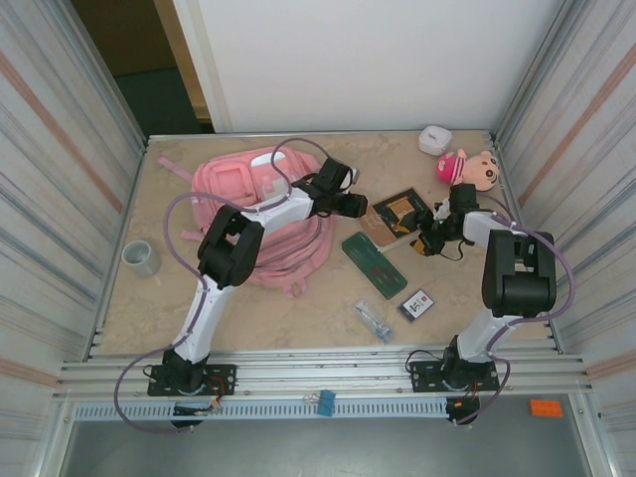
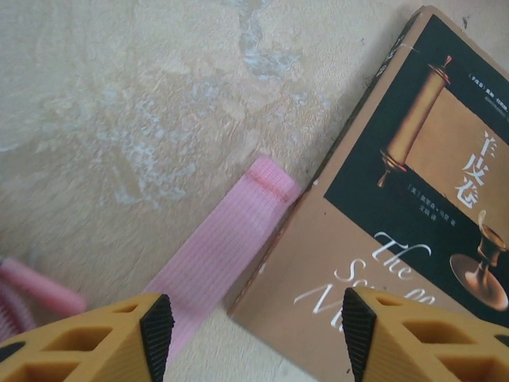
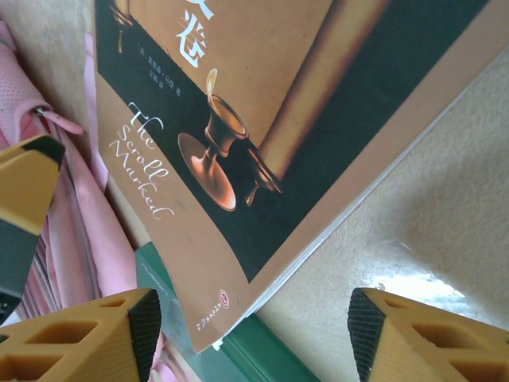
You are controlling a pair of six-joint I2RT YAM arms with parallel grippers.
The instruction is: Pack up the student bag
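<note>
Your left gripper [image 2: 254, 342] and right gripper [image 3: 254, 338] both hang open over the book [image 3: 262, 119]. The student bag [image 1: 248, 204] lies just beside the book, so pinch the book's edge tight and lift it slowly.

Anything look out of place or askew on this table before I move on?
The brown-and-black paperback book lies askew: one corner overhangs the dark green flat case, and a pink woven strap ends right against its edge. Nothing looks spilled or damaged.
</note>
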